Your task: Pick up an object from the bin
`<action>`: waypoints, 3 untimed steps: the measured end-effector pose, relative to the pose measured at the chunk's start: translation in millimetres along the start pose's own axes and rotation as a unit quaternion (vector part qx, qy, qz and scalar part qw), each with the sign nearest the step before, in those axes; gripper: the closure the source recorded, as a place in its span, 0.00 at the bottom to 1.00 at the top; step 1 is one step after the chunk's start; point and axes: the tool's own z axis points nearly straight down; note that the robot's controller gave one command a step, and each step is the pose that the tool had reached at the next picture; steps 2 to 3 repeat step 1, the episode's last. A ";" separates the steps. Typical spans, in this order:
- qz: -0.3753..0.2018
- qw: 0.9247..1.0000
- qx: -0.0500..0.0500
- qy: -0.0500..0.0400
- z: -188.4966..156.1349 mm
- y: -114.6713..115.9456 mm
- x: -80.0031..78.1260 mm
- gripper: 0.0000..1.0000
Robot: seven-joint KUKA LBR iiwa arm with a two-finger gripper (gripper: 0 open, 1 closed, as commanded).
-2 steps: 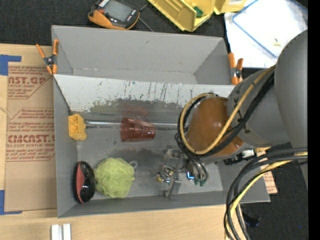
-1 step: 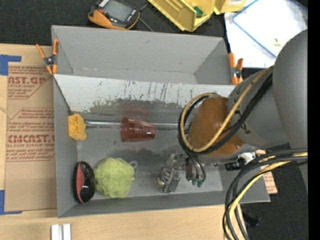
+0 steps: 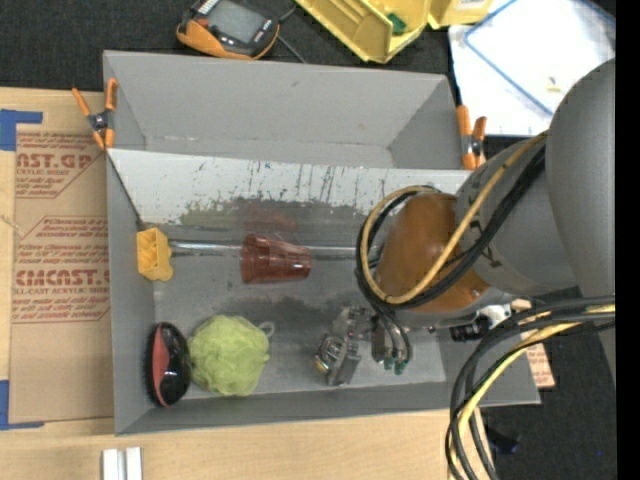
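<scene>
Grey arm [image 3: 590, 168], orange wrist cover [image 3: 428, 253], looped black and yellow cables [image 3: 540, 318]

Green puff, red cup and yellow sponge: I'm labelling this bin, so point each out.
green puff [image 3: 230, 354], camera view, middle of the ball.
red cup [image 3: 273, 259], camera view, its side wall.
yellow sponge [image 3: 153, 254], camera view, its top face.

The grey bin [image 3: 270, 98] holds 4 loose things that can be told apart, 1 of each kind and no 2 alike. There is 1 small yellow spongy block [image 3: 153, 254], 1 translucent red cup [image 3: 273, 259] lying on its side, 1 pale green fluffy ball [image 3: 230, 354] and 1 oval black-and-red thing [image 3: 168, 364]. That makes 4 kinds, with 2 things by the back wall and 2 in the front left corner.
</scene>
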 end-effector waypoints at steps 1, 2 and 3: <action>0.000 1.000 0.002 0.007 -36.0 -1.0 4.1 1.00; 0.000 1.000 0.002 0.007 -36.0 -1.0 4.1 1.00; 0.000 1.000 0.002 0.007 -36.0 -1.0 4.1 1.00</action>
